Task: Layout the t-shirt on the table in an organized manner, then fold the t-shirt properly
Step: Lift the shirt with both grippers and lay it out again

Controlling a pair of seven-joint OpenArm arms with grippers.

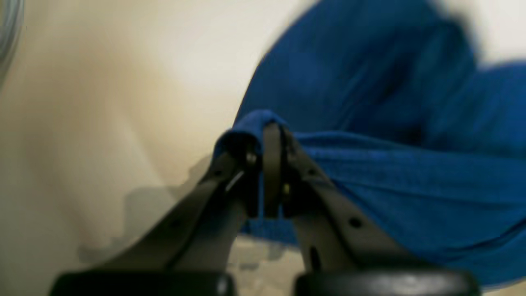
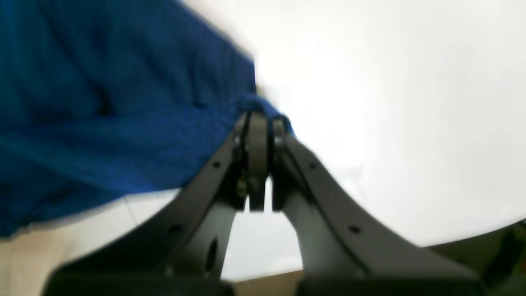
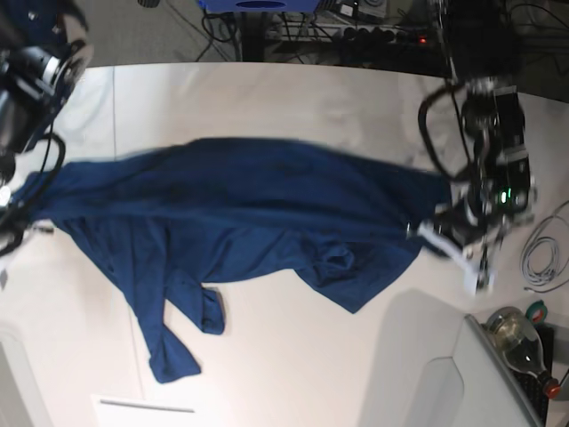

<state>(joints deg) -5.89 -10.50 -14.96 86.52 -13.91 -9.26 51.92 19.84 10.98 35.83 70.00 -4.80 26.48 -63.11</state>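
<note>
The table (image 3: 293, 98) lies under my t-shirt (image 3: 258, 209), which stretches between my two hands, its lower part trailing crumpled below. I judge it soft, light and limp, best held at hem corners. My left gripper (image 1: 269, 135) is clamped on one bunched edge; my right gripper (image 2: 259, 123) pinches the opposite edge.

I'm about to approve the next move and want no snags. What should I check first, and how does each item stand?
1. Left claw shut on the t-shirt: ok.
2. Right claw shut on the shirt's other end: ok.
3. Shirt stretched between both arms: ok.
4. Fabric flat, free of bunching: not ok, the lower part is crumpled and a sleeve trails.
5. Which edge each claw holds: cannot tell.
6. Bare table ahead for laying out: ok.
</note>
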